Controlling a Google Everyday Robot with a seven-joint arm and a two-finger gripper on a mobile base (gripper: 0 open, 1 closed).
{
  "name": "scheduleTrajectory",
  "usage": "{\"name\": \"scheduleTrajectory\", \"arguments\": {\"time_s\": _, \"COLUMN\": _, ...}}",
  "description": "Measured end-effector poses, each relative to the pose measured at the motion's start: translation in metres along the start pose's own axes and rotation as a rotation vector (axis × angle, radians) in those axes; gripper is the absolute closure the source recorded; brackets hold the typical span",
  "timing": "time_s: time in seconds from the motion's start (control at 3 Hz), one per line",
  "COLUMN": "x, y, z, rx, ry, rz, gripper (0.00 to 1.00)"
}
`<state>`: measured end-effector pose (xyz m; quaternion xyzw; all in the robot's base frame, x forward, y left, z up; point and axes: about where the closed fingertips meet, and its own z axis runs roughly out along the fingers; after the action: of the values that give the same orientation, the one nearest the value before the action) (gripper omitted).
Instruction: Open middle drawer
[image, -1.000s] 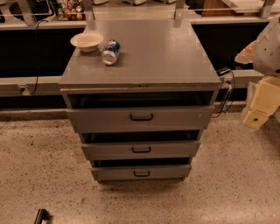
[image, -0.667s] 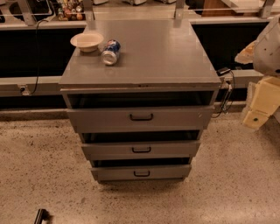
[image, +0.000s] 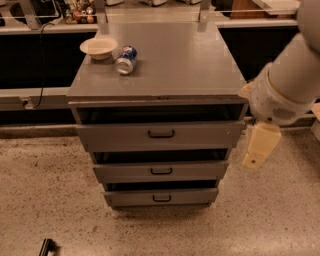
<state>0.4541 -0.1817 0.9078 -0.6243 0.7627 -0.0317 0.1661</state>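
Observation:
The grey cabinet (image: 165, 65) has three drawers, all standing slightly out. The middle drawer (image: 125, 172) is the second one, a wide low grey panel with a small black handle (image: 161, 171) at its centre. The taller top drawer (image: 115, 136) is above it and the lowest drawer (image: 130, 198) is below it. My gripper (image: 259, 146), a cream-coloured piece under the white arm (image: 285, 85), hangs to the right of the cabinet, level with the top drawer and apart from the cabinet.
A cream bowl (image: 99, 47) and a blue-and-white can (image: 126, 59) lying on its side sit at the back left of the cabinet top. A long counter (image: 30, 95) runs behind. A small black object (image: 46, 246) lies on the speckled floor at the front left.
My arm and gripper have moved left and a little down, closer to the cabinet's right side. The drawers, bowl and can have not moved.

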Motion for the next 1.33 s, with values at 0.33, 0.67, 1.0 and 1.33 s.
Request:
{"name": "scheduleTrajectory", "arguments": {"time_s": 0.33, "x": 0.007, "y": 0.008, "z": 0.028, "rx": 0.007, "ry": 0.001, "rz": 0.007, "gripper": 0.0}}
{"name": "scheduleTrajectory", "arguments": {"time_s": 0.67, "x": 0.016, "y": -0.003, "z": 0.038, "rx": -0.001, "ry": -0.004, "rz": 0.067, "gripper": 0.0}}
{"name": "scheduleTrajectory", "arguments": {"time_s": 1.0, "x": 0.039, "y": 0.001, "z": 0.07, "rx": 0.025, "ry": 0.032, "rz": 0.063, "gripper": 0.0}}
{"name": "scheduleTrajectory", "arguments": {"time_s": 1.33, "x": 0.077, "y": 0.029, "z": 0.123, "rx": 0.068, "ry": 0.099, "rz": 0.081, "gripper": 0.0}}
